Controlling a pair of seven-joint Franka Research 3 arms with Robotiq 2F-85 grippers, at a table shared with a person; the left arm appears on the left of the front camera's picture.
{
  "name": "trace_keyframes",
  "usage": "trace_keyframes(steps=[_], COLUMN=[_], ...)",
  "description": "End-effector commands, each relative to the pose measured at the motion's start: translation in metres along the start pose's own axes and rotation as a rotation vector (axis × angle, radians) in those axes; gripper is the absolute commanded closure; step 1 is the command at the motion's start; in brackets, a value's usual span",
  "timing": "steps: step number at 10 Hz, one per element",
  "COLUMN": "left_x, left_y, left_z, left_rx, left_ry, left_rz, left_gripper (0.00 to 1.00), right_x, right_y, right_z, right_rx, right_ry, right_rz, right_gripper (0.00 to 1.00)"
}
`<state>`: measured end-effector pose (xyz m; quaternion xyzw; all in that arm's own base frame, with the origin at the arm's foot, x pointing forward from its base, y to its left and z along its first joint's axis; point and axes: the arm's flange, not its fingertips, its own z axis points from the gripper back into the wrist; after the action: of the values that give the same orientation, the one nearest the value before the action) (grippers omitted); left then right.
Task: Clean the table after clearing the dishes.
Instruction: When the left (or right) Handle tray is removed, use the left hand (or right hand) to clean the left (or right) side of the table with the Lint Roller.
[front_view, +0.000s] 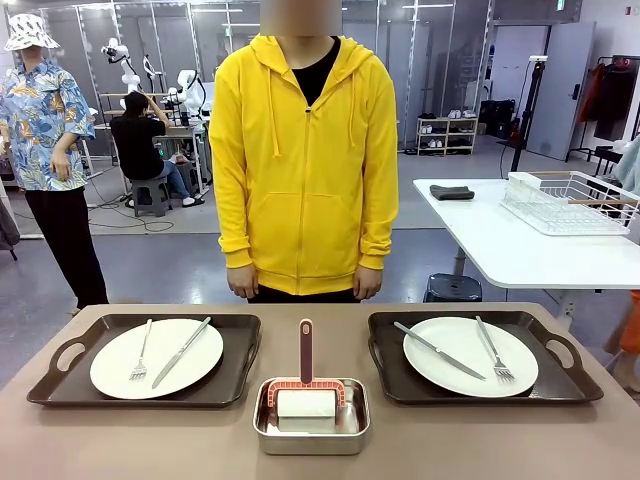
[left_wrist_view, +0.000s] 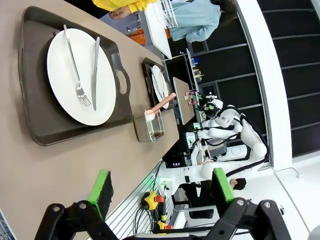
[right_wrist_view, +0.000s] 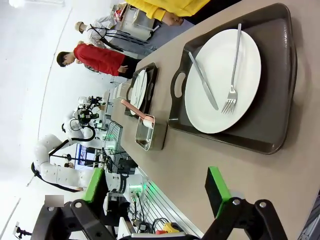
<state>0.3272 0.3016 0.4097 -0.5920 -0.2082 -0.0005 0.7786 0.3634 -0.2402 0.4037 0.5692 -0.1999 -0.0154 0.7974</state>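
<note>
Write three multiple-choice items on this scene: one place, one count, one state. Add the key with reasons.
1. The steel pan sits: A between the left tray and the right tray; B on the left tray; C on the floor.
2. White plates on the table: A one; B two; C three.
3. The left gripper is: A shut on a fork; B shut on a tray handle; C open and empty.
Key: 1 A, it stands in the gap between them; 2 B, one per tray; 3 C, jaws apart, nothing between.
</note>
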Motion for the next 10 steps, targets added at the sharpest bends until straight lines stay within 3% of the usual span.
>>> trace_keyframes(steps=[1, 10], left_x=[-0.0008, -0.0008], left_y=[-0.0009, -0.0009], left_z=[0.0009, 0.0009], left_rx=[-0.005, -0.005], left_ry=[0.000, 0.000], left_rz=[-0.007, -0.007], left_gripper=[0.00, 0.00], right_x=[-0.0006, -0.0006], right_y=[0.0012, 0.0012], right_z=[0.0012, 0.0012], right_rx=[0.006, 0.006], right_ry=[0.001, 0.001], right_rz=[0.007, 0.007], right_gripper=[0.00, 0.00])
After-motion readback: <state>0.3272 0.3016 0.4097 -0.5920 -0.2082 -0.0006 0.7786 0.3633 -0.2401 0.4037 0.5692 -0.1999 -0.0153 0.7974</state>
